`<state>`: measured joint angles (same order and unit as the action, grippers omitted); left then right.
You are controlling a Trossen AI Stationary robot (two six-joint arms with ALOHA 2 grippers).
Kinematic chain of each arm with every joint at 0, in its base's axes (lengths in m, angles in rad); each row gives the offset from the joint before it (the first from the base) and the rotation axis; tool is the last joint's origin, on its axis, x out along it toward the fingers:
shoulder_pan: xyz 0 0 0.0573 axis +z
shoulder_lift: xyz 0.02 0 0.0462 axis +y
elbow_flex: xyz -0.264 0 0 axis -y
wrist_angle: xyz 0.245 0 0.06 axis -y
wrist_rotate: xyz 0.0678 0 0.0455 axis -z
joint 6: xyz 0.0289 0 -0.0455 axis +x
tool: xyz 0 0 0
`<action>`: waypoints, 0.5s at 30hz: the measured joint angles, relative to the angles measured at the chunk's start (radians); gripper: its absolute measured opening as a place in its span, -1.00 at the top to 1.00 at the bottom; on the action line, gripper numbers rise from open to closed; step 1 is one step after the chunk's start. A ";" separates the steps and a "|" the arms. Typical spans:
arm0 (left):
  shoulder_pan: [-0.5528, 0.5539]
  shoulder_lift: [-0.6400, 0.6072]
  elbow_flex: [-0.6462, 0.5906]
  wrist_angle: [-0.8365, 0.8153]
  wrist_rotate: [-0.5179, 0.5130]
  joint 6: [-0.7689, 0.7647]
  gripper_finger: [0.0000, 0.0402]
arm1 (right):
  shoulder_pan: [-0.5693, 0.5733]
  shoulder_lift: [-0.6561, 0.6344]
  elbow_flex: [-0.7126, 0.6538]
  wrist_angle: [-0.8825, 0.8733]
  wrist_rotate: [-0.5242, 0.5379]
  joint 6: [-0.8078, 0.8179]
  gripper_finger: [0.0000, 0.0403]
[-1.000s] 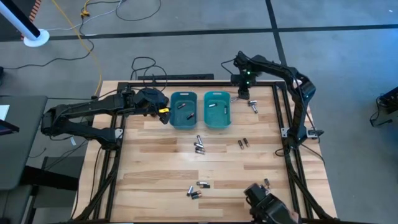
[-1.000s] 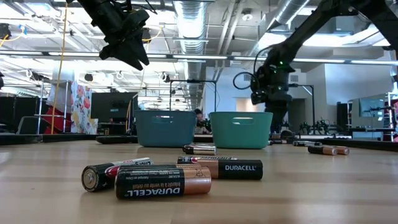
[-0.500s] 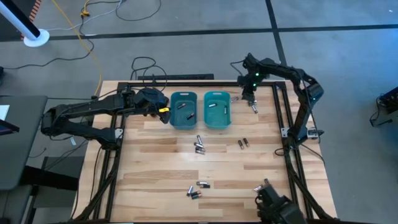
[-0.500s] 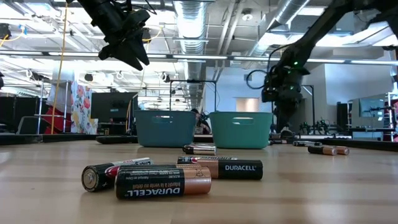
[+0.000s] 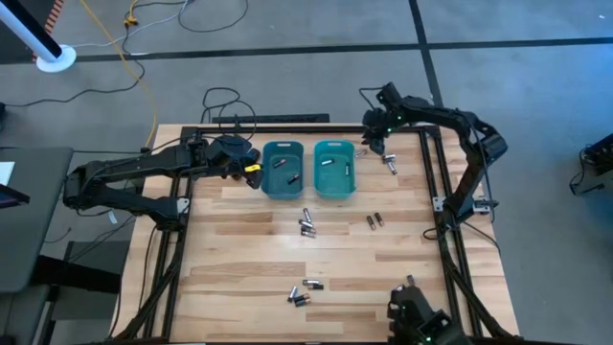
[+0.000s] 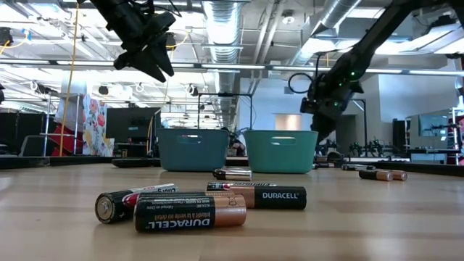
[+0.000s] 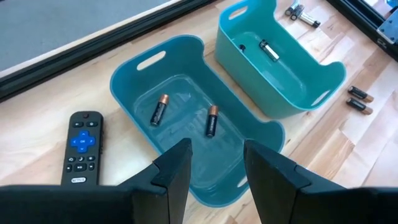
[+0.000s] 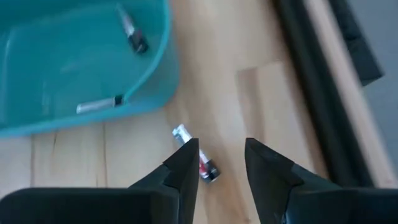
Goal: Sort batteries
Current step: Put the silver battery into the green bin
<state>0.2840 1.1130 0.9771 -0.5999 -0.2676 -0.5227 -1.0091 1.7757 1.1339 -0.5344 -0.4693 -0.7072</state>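
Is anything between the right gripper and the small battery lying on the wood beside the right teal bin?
Nothing visible. The right gripper, fingers apart, hangs above the small red-banded cylindrical battery on bare wooden table; the right teal plastic bin sits off to one side.

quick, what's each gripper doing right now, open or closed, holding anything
left gripper: open, empty, above the left teal bin.
right gripper: open, empty, over a battery on the table by the right teal bin.

Two dark jointed arms (image 5: 134,177), black gripper fingers (image 7: 177,171)

A black remote (image 7: 79,147) lies beside the blue bin (image 7: 144,86).
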 joint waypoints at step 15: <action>0.000 0.000 0.000 0.000 0.000 -0.017 0.30 | 0.112 0.024 0.000 -0.026 0.186 -0.294 0.27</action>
<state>0.2840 1.1130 0.9771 -0.5995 -0.2680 -0.5396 -0.8972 1.7996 1.1336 -0.5604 -0.2834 -1.0012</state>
